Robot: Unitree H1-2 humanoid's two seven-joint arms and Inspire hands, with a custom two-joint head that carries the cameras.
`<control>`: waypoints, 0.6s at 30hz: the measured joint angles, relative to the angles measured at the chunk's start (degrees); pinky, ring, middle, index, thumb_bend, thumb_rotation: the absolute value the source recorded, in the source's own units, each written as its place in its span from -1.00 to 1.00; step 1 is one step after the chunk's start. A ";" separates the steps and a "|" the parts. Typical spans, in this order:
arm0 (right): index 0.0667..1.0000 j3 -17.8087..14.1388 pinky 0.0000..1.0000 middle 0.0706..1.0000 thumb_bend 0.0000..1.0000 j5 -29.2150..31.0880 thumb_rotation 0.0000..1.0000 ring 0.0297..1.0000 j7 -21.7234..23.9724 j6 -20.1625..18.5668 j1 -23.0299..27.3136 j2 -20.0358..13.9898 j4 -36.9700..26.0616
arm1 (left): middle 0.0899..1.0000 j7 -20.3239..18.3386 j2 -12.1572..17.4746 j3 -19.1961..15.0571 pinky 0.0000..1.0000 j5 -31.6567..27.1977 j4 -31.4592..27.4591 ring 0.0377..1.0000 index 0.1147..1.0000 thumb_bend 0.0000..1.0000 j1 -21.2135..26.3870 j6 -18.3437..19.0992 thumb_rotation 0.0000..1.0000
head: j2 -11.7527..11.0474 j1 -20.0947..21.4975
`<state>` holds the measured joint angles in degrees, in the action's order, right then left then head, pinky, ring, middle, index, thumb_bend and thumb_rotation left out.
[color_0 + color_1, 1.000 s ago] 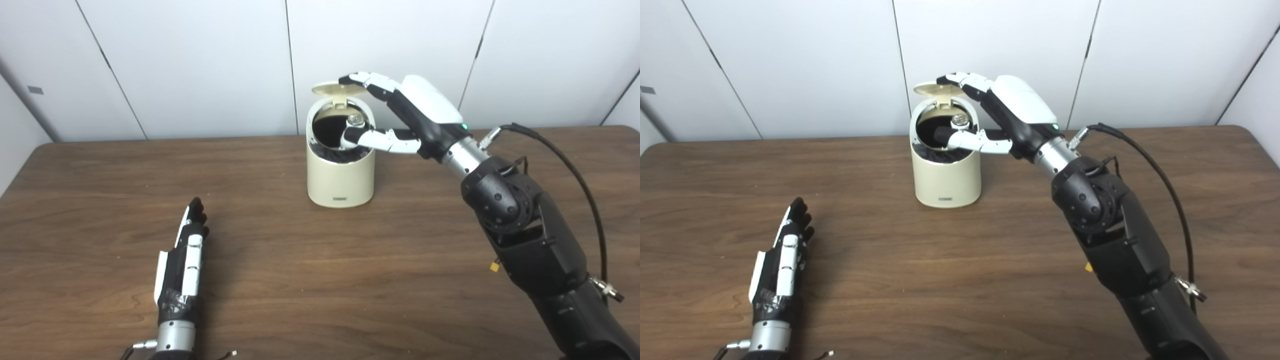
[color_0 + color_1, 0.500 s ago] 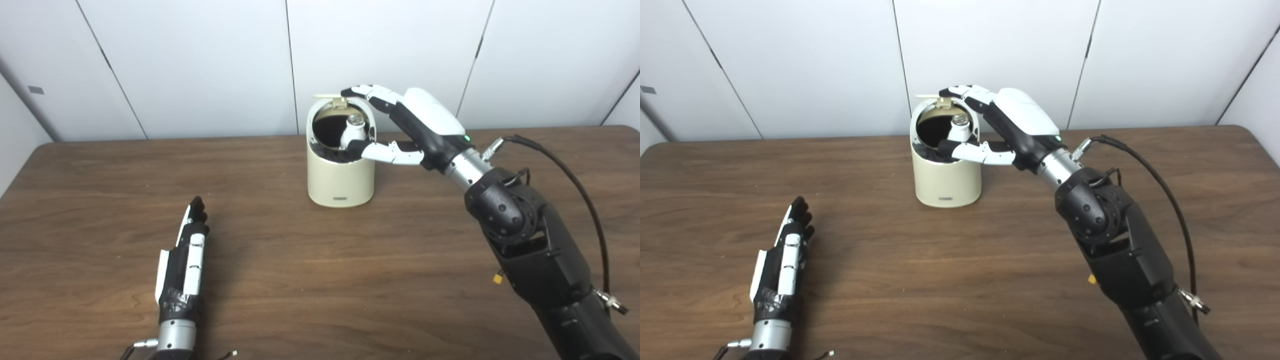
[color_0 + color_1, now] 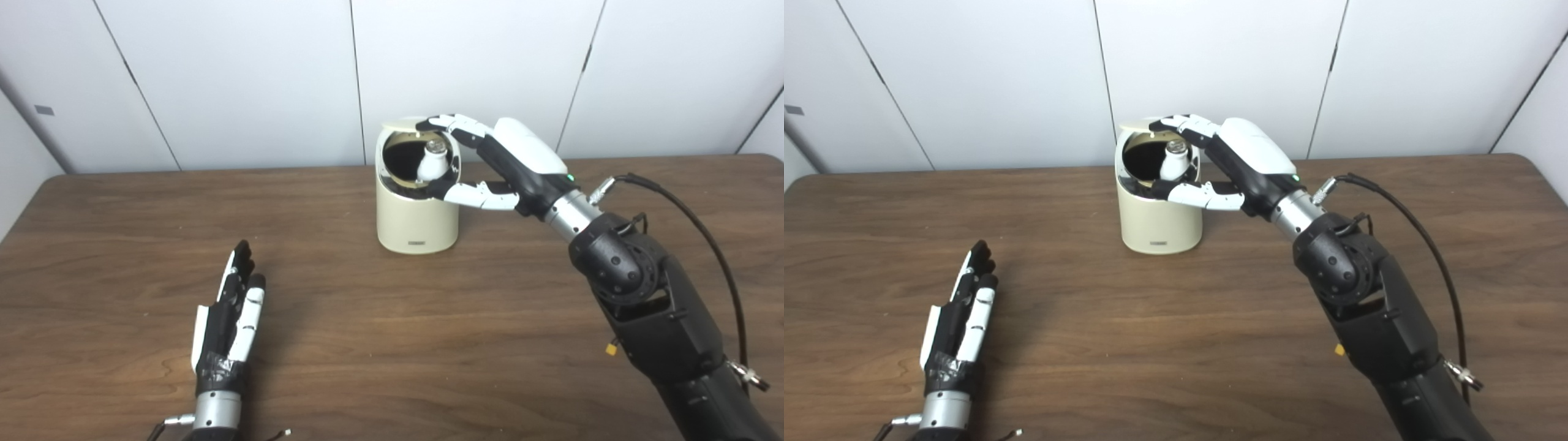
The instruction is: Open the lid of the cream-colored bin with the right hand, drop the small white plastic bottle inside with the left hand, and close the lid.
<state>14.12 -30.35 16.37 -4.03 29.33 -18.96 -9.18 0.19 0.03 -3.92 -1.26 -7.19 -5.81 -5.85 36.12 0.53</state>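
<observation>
The bin stands upright on the table, near the far edge, approx. in the middle. Its lid is not closed; it sits tilted over the back of the opening, w/ a gap at the front. The bottle is inside the bin, leaning, its metal cap up and showing through the opening.

Right hand is at the bin from the right side. Its fingers lie on top of the lid edge, and the thumb reaches along the front rim of the bin, below the opening. Fingers and thumb are wide apart, not clamped on anything.

Left hand is held level above the table, well apart from the bin, at the near-left. Its fingers are straight, close together, holding nothing.
</observation>
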 measured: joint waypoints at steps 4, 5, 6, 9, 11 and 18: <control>0.75 0.02 0.70 0.77 0.13 0.81 0.87 0.80 1.08 -0.25 0.00 0.01 0.65 | 1.00 0.00 -0.26 -0.34 1.00 -0.67 0.07 1.00 1.00 -0.19 0.04 -0.14 0.24 | 0.00 -0.09; 0.75 0.02 0.70 0.78 0.14 0.98 0.87 0.80 1.40 -0.43 -0.01 0.02 1.08 | 1.00 0.02 -0.31 -0.39 1.00 -0.86 0.15 1.00 1.00 -0.19 0.07 -0.45 0.24 | 0.09 -0.09; 0.75 0.04 0.71 0.78 0.15 1.10 0.89 0.80 1.92 -0.68 -0.01 0.01 1.44 | 1.00 0.04 -0.40 -0.45 1.00 -1.01 0.21 1.00 1.00 -0.18 0.11 -0.90 0.23 | 0.09 -0.18; 0.75 0.18 0.73 0.77 0.14 1.44 0.89 0.79 2.42 -1.17 -0.12 0.00 1.78 | 1.00 0.07 -0.51 -0.46 1.00 -1.02 0.28 1.00 1.00 -0.17 0.14 -1.61 0.25 | 0.26 -0.44; 0.75 0.40 0.81 0.77 0.12 1.44 0.91 0.78 2.69 -1.18 -0.12 -0.09 1.78 | 1.00 0.11 -0.51 -0.43 1.00 -0.89 0.29 1.00 1.00 -0.17 0.14 -1.62 0.24 | 0.35 -0.53; 0.75 1.04 0.82 0.77 0.10 1.12 0.83 0.81 4.41 -1.54 -0.14 -0.47 1.67 | 1.00 0.15 -0.59 -0.43 1.00 -0.88 0.28 1.00 1.00 -0.20 0.14 -1.62 0.20 | 0.53 -0.70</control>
<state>15.16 -29.23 20.78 -5.57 29.20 -19.43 -7.51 0.34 -0.56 -4.35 -2.14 -6.91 -5.68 -7.47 36.65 -0.18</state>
